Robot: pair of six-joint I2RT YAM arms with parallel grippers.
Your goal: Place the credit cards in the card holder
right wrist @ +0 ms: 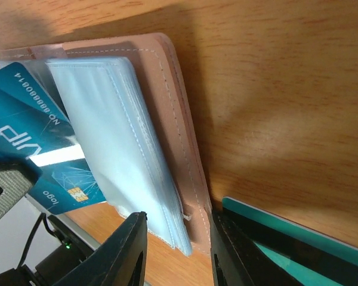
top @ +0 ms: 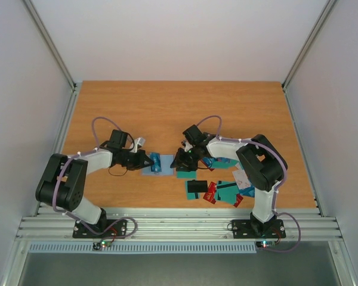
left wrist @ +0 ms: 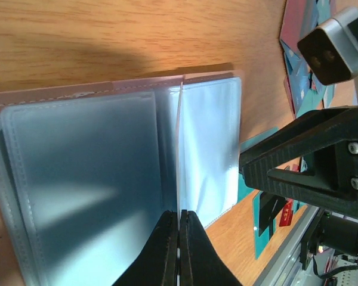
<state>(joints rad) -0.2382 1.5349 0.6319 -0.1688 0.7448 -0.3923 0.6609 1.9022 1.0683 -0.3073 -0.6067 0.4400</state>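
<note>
1. Top external: found the card holder (top: 157,165) lying open on the counter (top: 167,107). Noted the left gripper (top: 149,161) over the card holder's middle and the right gripper (top: 179,159) at its right edge. Noted loose credit cards (top: 218,189) scattered just right of the card holder.
2. Left wrist: found the left gripper (left wrist: 179,223) pinched together on one credit card standing on edge at the middle of the card holder (left wrist: 77,179). Noted the right gripper (left wrist: 298,161) just beyond the card holder's right edge, with credit cards (left wrist: 295,36) further out on that side.
3. Right wrist: found the right gripper (right wrist: 179,219) with fingers (right wrist: 128,250) apart, one on either side of a corner of the card holder (right wrist: 167,119); unable to tell whether pressing on it. Noted a teal card (right wrist: 24,137) marked VIP on the card holder's far side, partly hidden behind the sleeve stack.
</note>
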